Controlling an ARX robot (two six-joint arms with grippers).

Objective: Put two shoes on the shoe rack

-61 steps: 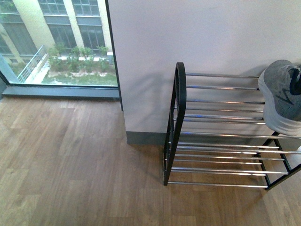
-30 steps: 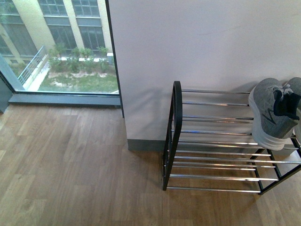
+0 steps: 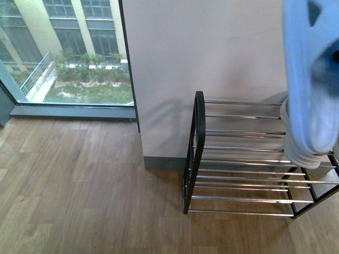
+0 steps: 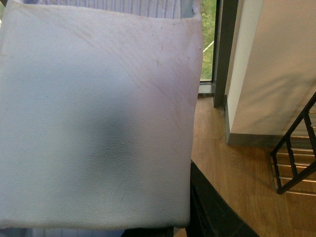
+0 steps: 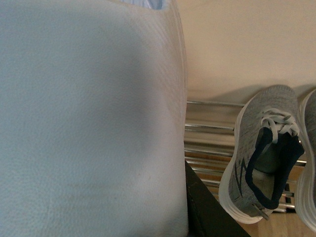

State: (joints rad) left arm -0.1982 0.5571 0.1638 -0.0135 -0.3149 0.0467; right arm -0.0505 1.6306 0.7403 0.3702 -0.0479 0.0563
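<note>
A pale blue slide (image 3: 312, 74) hangs high at the right of the front view, in front of the shoe rack (image 3: 197, 148). It covers most of a grey sneaker on the rack's top tier; only that sneaker's white sole (image 3: 302, 157) shows below it. In the left wrist view a slide (image 4: 98, 113) fills most of the picture, with my left gripper shut on it and one dark finger (image 4: 207, 207) beside it. In the right wrist view my right gripper is shut on a slide (image 5: 89, 118), one finger (image 5: 202, 207) showing. A grey sneaker (image 5: 261, 158) and the edge of its mate (image 5: 308, 168) stand on the chrome bars (image 5: 207, 128).
The rack stands against a white wall (image 3: 212, 53) with a grey baseboard (image 3: 164, 161). A floor-to-ceiling window (image 3: 63, 53) is at the far left. Wooden floor (image 3: 79, 185) spreads in front and to the left of the rack.
The front view first shifted so the rack sits lower and further left. Then the pale blue slide came into the upper right, covering the grey sneaker that was in plain view.
</note>
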